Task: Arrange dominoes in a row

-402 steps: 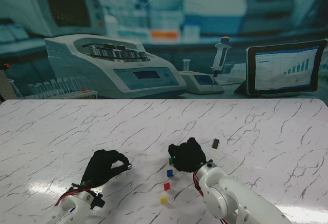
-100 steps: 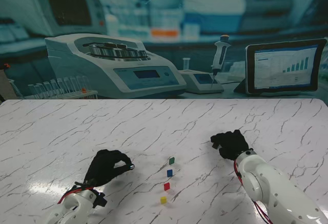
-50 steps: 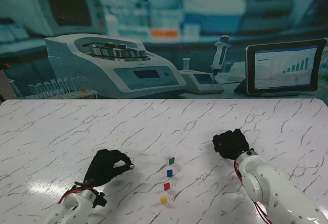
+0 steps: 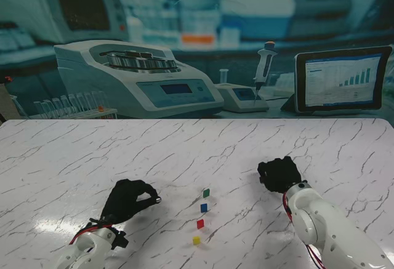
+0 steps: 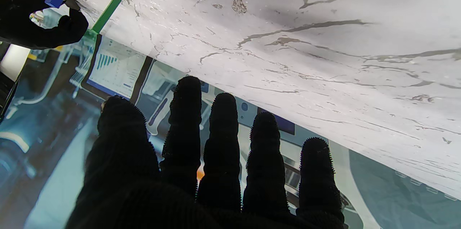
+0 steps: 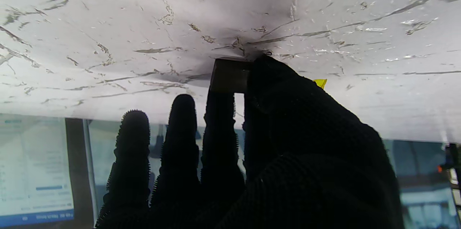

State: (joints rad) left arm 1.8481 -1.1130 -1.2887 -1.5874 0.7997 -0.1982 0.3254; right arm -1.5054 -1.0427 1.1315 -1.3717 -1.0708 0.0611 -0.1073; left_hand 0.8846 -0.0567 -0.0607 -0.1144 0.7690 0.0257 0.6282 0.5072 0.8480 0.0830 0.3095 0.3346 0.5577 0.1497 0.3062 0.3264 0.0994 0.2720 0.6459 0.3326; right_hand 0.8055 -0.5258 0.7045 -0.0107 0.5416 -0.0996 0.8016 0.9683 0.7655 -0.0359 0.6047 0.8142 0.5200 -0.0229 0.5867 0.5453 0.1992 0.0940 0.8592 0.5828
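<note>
A: Dominoes: we have four standing in a line on the table (image 4: pixel 74 152), green domino (image 4: pixel 206 192) farthest from us, then blue domino (image 4: pixel 204 207), red domino (image 4: pixel 200 223), yellow domino (image 4: pixel 196 240) nearest. The fifth, the black domino (image 6: pixel 229 76), is well off to the right of the row, under our right hand (image 4: pixel 280 174).

B: Right hand state?

A: Closed on the black domino. In the right wrist view thumb and a finger pinch it, and it sits at or touching the table. The stand view hides it behind the hand.

B: Left hand (image 4: pixel 126 199)?

A: Holds nothing, resting left of the row. Its wrist view shows the fingers (image 5: pixel 224 139) fairly straight and side by side, while from the stand the hand looks curled, so we call it loosely open.

B: Risks?

A: We judge the pinch shallow, on one end of the piece, so it could twist or drop on lifting. The bigger risk is carrying it over to the row: the pieces stand close together, so a low approach or a bulky finger clipping green would topple all four. Releasing it tilted would do the same.
</note>
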